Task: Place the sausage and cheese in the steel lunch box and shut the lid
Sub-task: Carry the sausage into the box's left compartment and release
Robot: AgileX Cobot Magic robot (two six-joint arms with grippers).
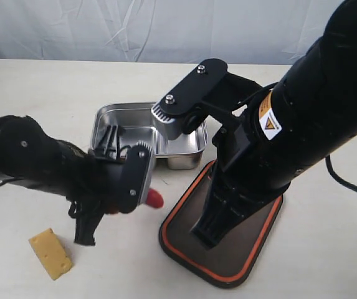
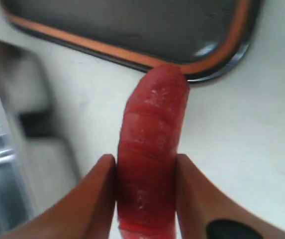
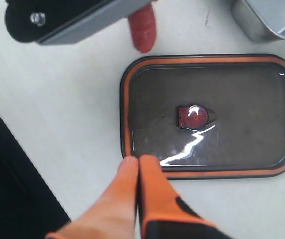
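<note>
Left gripper (image 2: pixel 146 167) pinches one glossy ribbed sausage (image 2: pixel 152 134); right gripper (image 3: pixel 139 167), pressed together, hovers over one smoky lid (image 3: pixel 241 124); one porous cheese wedge (image 1: pixel 51 253), one shiny steel lunch box (image 1: pixel 121 119).

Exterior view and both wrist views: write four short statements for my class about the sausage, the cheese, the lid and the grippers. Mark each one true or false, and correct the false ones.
1. The left gripper is shut on the sausage. True.
2. The cheese lies inside the steel lunch box. False: the cheese lies on the table, apart from the steel lunch box.
3. The lid covers the steel lunch box. False: the lid lies flat on the table beside the open box.
4. The right gripper is shut and holds nothing. True.
</note>
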